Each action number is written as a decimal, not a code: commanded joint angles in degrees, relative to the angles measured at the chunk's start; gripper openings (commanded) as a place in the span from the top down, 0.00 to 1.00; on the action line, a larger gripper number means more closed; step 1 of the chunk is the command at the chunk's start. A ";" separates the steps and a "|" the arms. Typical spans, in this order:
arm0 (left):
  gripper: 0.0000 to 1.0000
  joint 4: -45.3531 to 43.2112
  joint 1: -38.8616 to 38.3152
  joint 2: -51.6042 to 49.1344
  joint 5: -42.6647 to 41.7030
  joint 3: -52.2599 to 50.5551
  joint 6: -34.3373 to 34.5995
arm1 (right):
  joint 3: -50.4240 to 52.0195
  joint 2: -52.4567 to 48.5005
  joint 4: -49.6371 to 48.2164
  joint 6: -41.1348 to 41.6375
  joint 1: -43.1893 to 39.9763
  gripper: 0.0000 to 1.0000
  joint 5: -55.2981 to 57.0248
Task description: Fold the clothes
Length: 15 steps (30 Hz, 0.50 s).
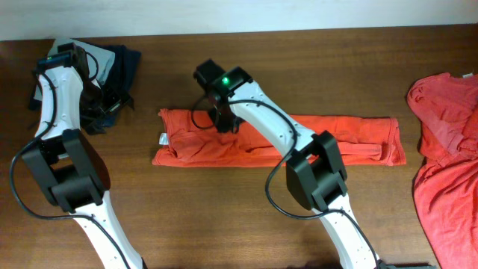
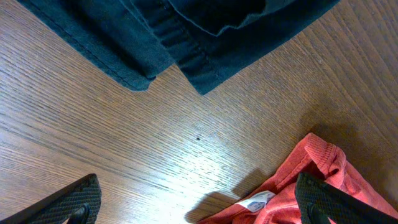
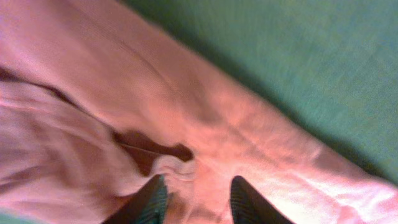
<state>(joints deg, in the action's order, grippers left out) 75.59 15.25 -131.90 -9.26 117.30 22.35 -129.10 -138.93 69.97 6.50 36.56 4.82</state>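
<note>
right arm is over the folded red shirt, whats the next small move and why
Probably lift the right gripper straight up, clear of the folded shirt. Its jaws stand apart over flat cloth, pinching nothing I can see, and the shirt lies as a long neat strip, so dragging sideways might undo the fold.

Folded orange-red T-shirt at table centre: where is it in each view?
Overhead: the folded T-shirt lies as a strip at centre.
Left wrist: its corner, bottom right.
Right wrist: fills most of the frame.
Landmark: white neck label, shirt's left end overhead, bottom centre in left wrist.
</note>
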 commanded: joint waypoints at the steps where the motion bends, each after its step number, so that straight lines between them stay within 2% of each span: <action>1: 0.01 0.04 0.04 0.37 -0.42 0.72 0.35 | -3.98 3.87 -1.22 -0.70 1.33 0.56 -7.39; 4: 0.01 0.04 0.04 0.37 -0.42 0.72 0.35 | -3.91 3.72 -3.61 -0.68 3.08 0.55 -10.84; 15: 0.01 0.02 0.04 0.37 -0.42 0.72 0.35 | -1.92 1.46 -12.72 -0.63 10.36 0.56 -8.70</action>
<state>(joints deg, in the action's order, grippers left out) 75.59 15.25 -131.90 -9.26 117.30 22.33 -131.66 -136.46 57.95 5.80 45.80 -4.01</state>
